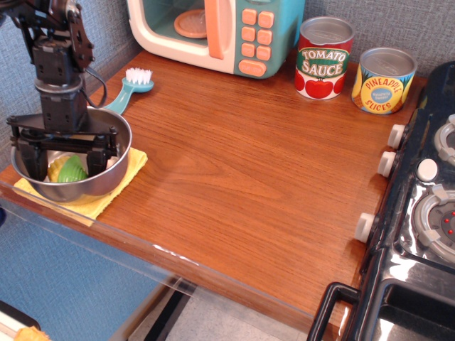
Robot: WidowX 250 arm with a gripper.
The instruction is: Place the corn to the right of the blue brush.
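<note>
The corn (69,170), yellow with a green husk, lies inside a metal bowl (106,177) at the table's left front. My gripper (64,158) reaches down into the bowl, open, with one finger on each side of the corn; whether the fingers touch it is unclear. The blue brush (131,86) lies behind the bowl, white bristles pointing away, its handle partly hidden by the arm and the bowl.
The bowl stands on a yellow cloth (106,201). A toy microwave (220,32) stands at the back, with a tomato sauce can (323,58) and a pineapple can (384,80) to its right. A toy stove (426,213) is at the right edge.
</note>
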